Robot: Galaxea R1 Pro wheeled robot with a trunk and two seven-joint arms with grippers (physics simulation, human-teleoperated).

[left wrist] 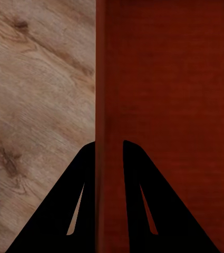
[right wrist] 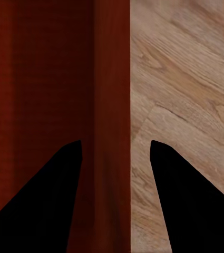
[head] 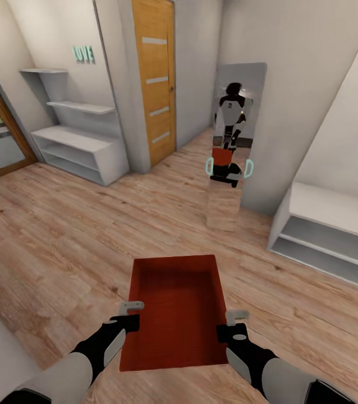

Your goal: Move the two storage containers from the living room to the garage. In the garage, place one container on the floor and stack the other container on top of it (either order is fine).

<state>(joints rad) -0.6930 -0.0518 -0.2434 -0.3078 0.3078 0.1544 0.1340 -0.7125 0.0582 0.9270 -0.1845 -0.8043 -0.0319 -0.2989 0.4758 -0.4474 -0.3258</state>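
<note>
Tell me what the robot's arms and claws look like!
Each arm is light grey and smooth, ending in a black wrist with a grey patch. In the head view the left claw and right claw have small pale grey fingers. Up close, the wrist cameras show the fingers as flat black wedges tapering to a point. No cables or markings show.

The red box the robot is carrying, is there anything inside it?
The red box looks empty: just its bare red bottom and walls. Each claw, left and right, grips a side wall. The floor under it is hidden.
</note>
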